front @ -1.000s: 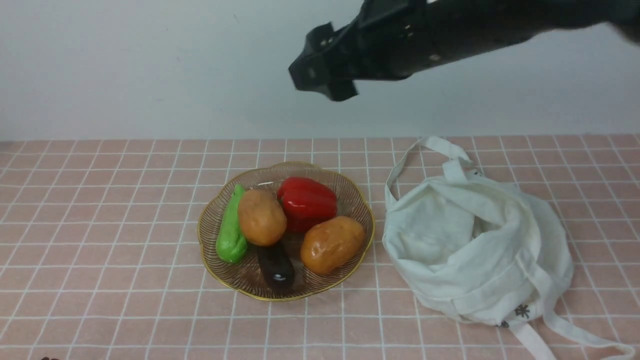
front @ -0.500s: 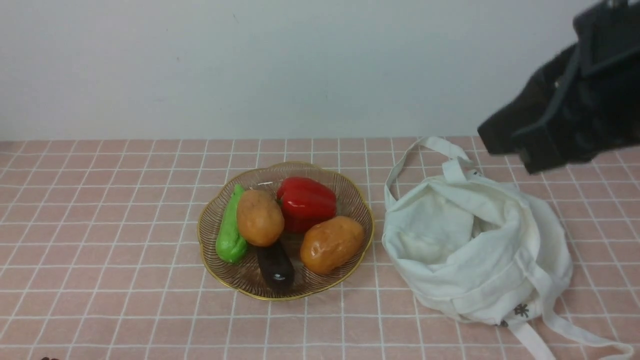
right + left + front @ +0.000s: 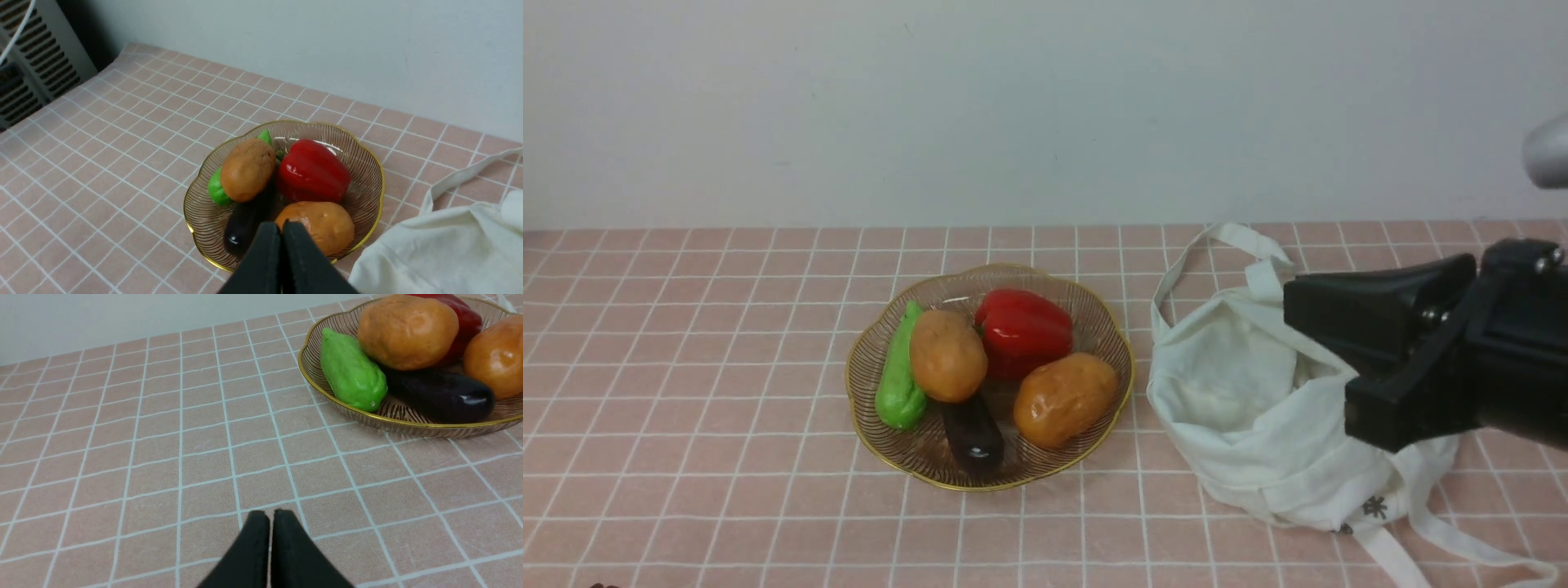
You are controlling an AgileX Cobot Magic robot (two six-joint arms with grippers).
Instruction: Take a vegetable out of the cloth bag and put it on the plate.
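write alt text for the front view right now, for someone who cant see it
A gold-rimmed plate holds two tan-brown potatoes, a red pepper, a green vegetable and an eggplant on a pink tiled table. To its right slumps an open white cloth bag, partly hidden by the robot's dark right arm.

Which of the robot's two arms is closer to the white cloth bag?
The right: its gripper hangs over the bag in the front view. The left gripper is off on the far side of the plate.
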